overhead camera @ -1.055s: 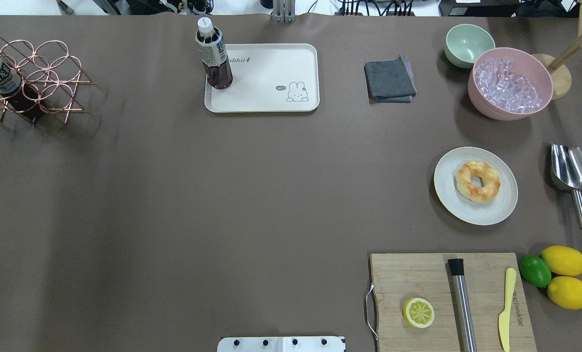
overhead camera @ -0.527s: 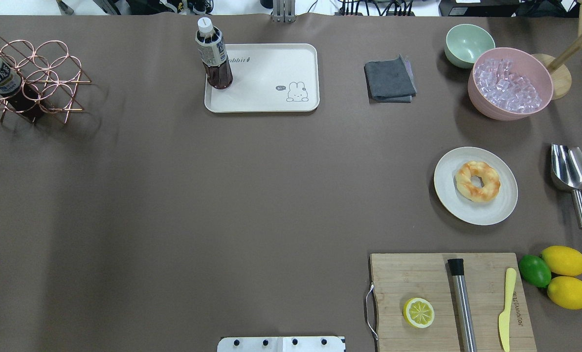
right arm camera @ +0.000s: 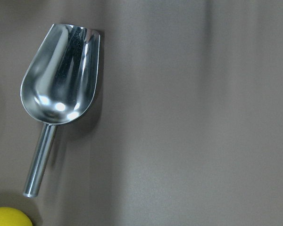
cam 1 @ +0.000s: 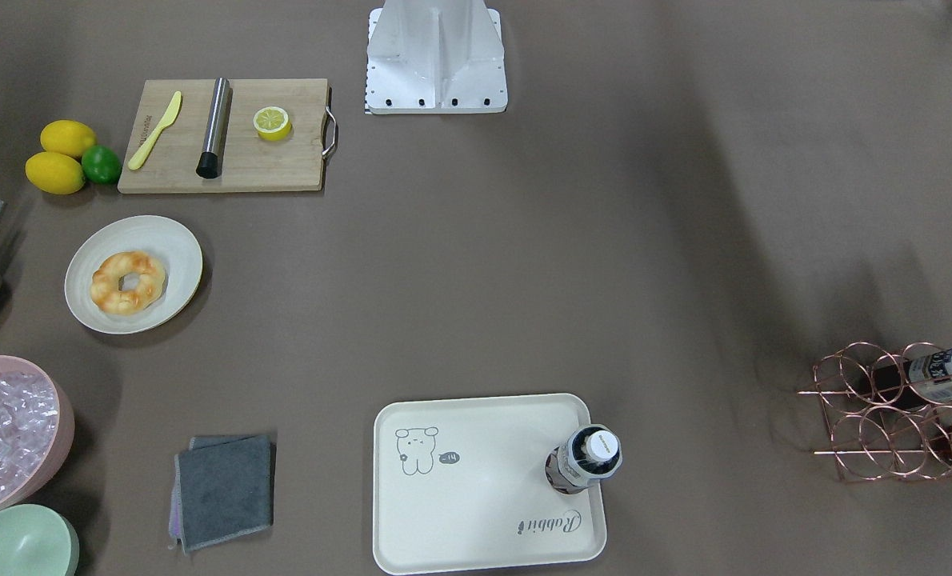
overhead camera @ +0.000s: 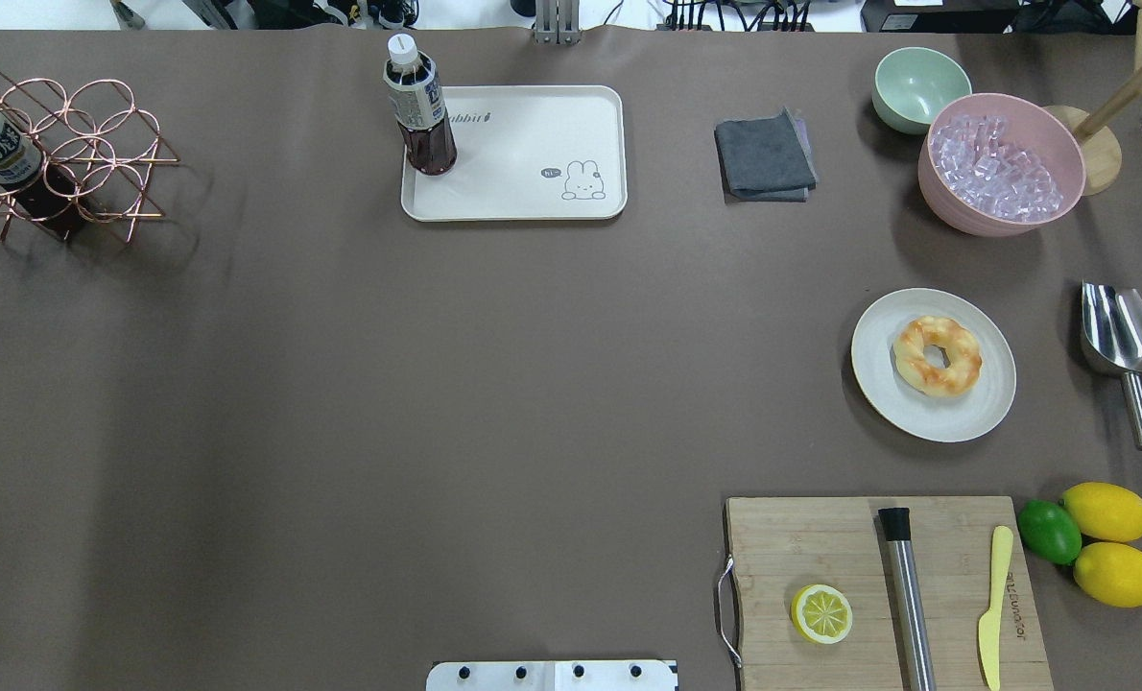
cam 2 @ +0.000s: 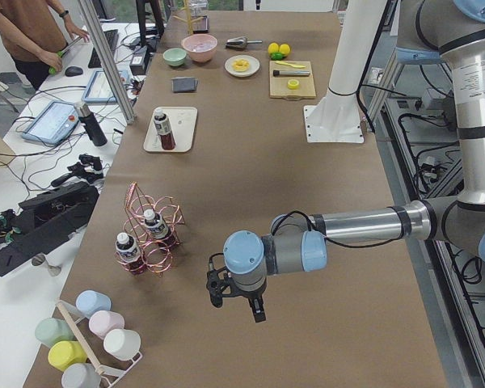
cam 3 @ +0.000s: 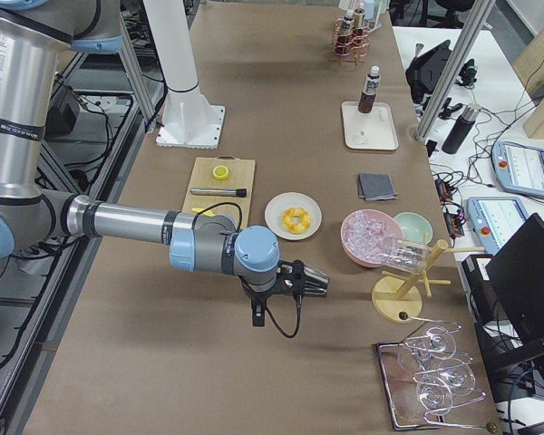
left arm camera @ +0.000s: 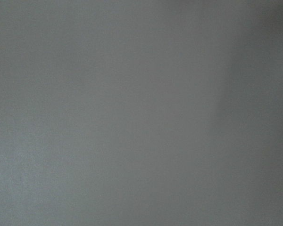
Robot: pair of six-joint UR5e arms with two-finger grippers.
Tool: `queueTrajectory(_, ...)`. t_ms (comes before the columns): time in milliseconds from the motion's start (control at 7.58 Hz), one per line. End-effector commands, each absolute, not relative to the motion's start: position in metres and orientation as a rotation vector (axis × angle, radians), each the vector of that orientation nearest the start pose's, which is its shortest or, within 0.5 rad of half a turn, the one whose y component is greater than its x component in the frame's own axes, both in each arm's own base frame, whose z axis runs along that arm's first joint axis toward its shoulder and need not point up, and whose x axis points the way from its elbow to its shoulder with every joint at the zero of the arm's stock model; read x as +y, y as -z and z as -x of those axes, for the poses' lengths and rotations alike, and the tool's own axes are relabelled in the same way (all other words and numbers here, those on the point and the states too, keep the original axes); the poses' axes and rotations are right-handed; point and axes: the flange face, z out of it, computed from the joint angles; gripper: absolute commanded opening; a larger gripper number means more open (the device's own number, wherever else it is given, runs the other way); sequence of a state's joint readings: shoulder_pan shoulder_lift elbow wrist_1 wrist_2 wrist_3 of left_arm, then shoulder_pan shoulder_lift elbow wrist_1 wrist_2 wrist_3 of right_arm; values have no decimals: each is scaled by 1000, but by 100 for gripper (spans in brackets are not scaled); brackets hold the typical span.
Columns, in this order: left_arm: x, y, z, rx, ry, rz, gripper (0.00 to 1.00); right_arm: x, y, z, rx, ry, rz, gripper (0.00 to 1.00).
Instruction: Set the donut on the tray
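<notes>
Nothing of the task is done so far as these views show. Neither arm appears in the overhead or front-facing view. The left gripper (cam 2: 238,305) hangs low over bare table at lower centre of the left side view, far from everything that matters. The right gripper (cam 3: 317,283) hovers at centre of the right side view, just below the plate in that frame. Only these side views show either gripper, so I cannot tell whether the jaws stand apart or together. Neither visibly carries anything.

The tray (overhead camera: 523,187) sits at upper centre of the overhead view. A bottle (overhead camera: 419,110) stands upright in its left corner, and the rest of its surface is bare. The round cream plate (overhead camera: 991,389) lies at middle right, well apart from the tray. The donut (overhead camera: 937,356) rests flat on that plate, untouched. The right wrist camera looks down on the metal scoop (right arm camera: 61,75) beside the plate, so the right arm seems the likelier one to reach. Approach, grasp, carry and release all remain
</notes>
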State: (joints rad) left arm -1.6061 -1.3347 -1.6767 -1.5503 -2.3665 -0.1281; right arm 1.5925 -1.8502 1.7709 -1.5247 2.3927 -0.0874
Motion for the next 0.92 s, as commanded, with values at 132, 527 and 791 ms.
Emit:
queueTrajectory(132, -372, -713, 75, 788, 217, 186, 98, -370, -671, -68, -824, 51, -20, 100)
queueTrajectory(527, -371, -714, 75, 788, 217, 188, 98, -398, -642, -51, -850, -8, -10, 100)
queueTrajectory(791, -371, -714, 75, 788, 218, 189, 98, -459, -583, 13, -854, -72, 33, 100)
